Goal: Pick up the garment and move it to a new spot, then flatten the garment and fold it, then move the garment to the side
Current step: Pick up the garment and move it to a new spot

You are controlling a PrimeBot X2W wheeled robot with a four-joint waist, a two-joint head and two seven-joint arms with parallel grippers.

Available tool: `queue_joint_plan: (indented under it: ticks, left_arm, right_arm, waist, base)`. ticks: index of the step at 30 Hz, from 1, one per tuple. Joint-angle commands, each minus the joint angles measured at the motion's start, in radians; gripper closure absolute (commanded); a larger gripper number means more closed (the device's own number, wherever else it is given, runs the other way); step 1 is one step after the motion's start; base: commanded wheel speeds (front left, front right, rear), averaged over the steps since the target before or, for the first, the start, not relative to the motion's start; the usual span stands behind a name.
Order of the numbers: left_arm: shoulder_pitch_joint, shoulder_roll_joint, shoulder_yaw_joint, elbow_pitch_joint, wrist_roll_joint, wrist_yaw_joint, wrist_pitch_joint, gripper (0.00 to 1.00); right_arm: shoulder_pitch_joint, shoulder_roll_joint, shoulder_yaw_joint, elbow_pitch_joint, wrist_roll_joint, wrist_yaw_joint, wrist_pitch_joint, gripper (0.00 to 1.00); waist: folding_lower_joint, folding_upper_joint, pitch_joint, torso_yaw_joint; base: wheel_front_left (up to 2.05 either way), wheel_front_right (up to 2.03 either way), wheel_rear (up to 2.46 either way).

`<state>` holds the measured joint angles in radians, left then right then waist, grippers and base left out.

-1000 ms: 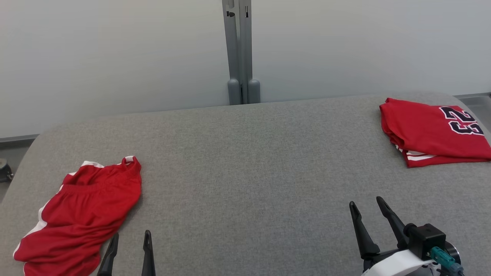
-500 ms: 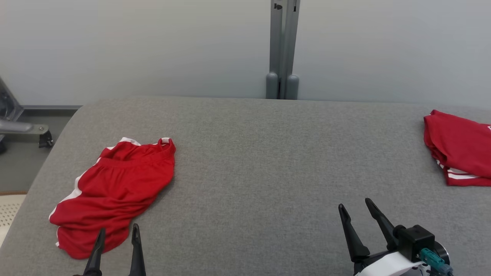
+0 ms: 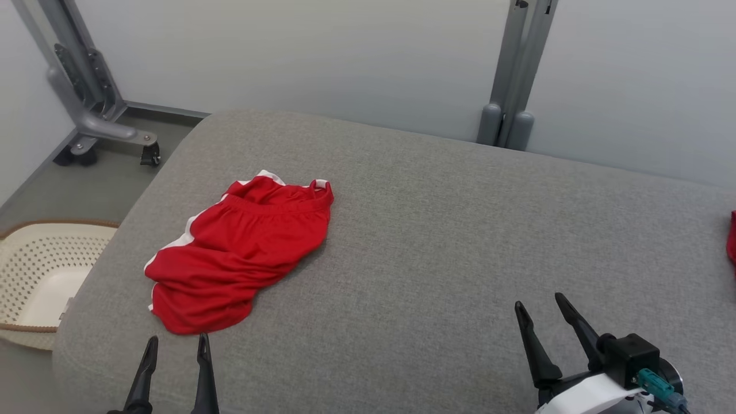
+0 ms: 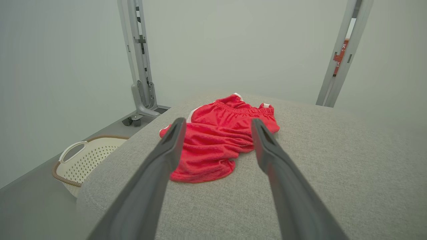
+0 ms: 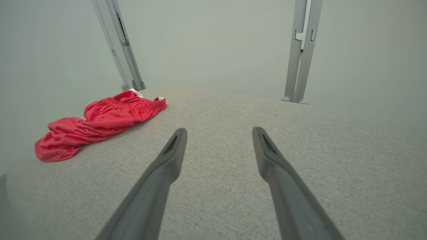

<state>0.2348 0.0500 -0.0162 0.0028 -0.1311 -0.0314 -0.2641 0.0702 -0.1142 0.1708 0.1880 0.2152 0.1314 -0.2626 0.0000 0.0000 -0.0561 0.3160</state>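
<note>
We see the crumpled red mesh shorts [image 3: 241, 253], white-trimmed with a gathered waistband, at centre left of the head view on the rounded, grey woven tabletop [image 3: 431, 241]. The left pincer [image 3: 177, 339] and right pincer [image 3: 539, 301], tapered and dark, stand open and empty at the bottom edge.

**Frame edges crop the scene around both claws**

Well out to the right of the right claw [image 3: 539, 301], a sliver of red cloth [image 3: 732, 237] is cut by the frame, too little to identify. Left of the left claw [image 3: 177, 339], whose body drops below the bottom edge, a cream perforated plastic basket [image 3: 34, 253] is half cropped. In the left wrist view, the red label [image 4: 340, 57] behind the grey metal posts [image 4: 328, 90] is too small to read.
</note>
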Motion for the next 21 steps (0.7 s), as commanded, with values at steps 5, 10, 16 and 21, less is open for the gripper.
queue_joint_plan:
  ticks: [5,10,16,21]
  left_arm:
    - [-0.056,0.002,0.016,-0.024,0.022,-0.022,0.0,0.0]
    - [-0.199,0.01,0.014,-0.064,0.061,-0.038,0.0,0.0]
    - [-0.514,0.063,-0.021,0.025,0.039,-0.074,0.1,0.0]
    - [-0.834,0.123,-0.065,0.18,-0.018,-0.093,0.285,0.0]
  right_arm:
    - [-0.03,-0.021,-0.029,-0.021,-0.025,-0.002,-0.003,0.0]
    - [-0.078,-0.051,-0.092,-0.063,-0.078,-0.002,-0.003,0.0]
    - [-0.153,-0.109,-0.13,-0.095,-0.108,-0.002,-0.003,0.0]
    - [-0.216,-0.147,-0.15,-0.12,-0.117,-0.002,-0.003,0.0]
  waist:
    - [0.0,0.0,0.058,0.047]
    - [0.0,0.0,0.165,0.043]
    - [0.0,0.0,0.309,0.014]
    - [0.0,0.0,0.429,-0.03]
  base:
    - [0.0,0.0,0.0]
    - [0.0,0.0,0.0]
    - [0.0,0.0,0.0]
    - [0.0,0.0,0.0]
